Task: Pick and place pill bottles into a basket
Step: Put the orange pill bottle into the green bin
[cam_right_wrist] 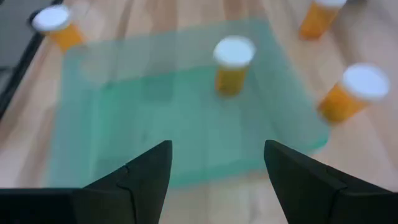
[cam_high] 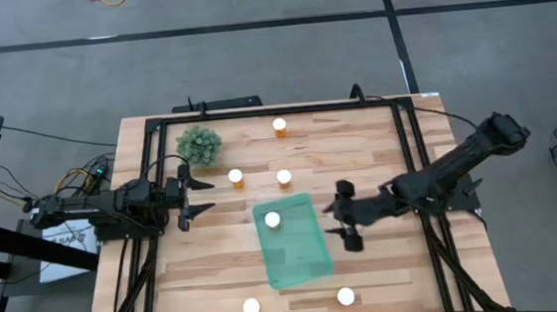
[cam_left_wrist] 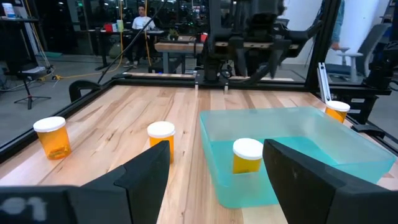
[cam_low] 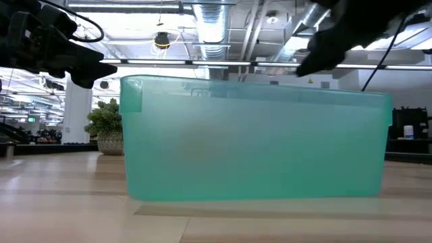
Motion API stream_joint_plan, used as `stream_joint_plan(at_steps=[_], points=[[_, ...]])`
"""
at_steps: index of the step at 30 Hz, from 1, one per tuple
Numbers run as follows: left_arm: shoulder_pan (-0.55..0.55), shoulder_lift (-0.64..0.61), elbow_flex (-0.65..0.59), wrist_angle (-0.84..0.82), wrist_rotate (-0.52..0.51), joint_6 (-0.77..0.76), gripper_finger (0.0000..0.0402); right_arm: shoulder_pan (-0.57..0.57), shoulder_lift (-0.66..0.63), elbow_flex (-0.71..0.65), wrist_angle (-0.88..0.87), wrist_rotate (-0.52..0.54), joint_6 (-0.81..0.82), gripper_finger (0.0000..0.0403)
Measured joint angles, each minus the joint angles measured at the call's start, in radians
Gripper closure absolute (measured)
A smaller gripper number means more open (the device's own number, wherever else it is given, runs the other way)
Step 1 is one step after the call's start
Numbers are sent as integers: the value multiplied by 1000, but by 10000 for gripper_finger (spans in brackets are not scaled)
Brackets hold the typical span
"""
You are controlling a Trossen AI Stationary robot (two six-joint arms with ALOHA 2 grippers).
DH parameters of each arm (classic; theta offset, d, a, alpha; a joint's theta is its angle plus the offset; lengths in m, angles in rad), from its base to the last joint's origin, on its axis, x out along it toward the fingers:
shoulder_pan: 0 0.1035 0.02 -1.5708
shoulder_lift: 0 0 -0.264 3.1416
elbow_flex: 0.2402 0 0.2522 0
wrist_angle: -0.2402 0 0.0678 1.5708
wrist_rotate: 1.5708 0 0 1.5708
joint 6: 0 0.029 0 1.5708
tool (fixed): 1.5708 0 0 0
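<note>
Teal-green translucent plastic forms the basket [cam_high: 292,243], a flat tray with a low rim lying on the wooden table [cam_high: 378,148] slightly askew, near the middle and toward the front edge. One pill bottle [cam_high: 273,219] is seen standing upright inside it, close to its far left corner; the same bottle [cam_left_wrist: 247,155] is shown in the left wrist view and again in the right wrist view [cam_right_wrist: 232,64]. Five further bottles are left on the bare wood: one at the far edge [cam_high: 279,126], one beside the plant [cam_high: 235,177], one just beyond the basket [cam_high: 284,177], one at the front left [cam_high: 252,307] and one at the front right [cam_high: 345,295].

The right gripper [cam_high: 343,214] is held just right of the basket, its fingers spread and nothing gripped between them. The left gripper [cam_high: 200,196] is held at the table's left side, well apart from the basket, with its fingers likewise spread and empty. A small bushy green plant [cam_high: 199,143] is placed at the far left of the table. In the low view, the basket wall [cam_low: 255,138] fills most of the scene.
</note>
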Motion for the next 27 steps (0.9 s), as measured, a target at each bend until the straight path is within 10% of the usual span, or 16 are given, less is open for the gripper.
stream_joint_plan(at_steps=[14, 27], points=[[0, 0, 0, 0, 0, 0, 154, 422, -17, 0, -120, 158, 356, 154], [0, 0, 0, 0, 0, 0, 154, 577, 298, 0, 45, 187, 455, 154]])
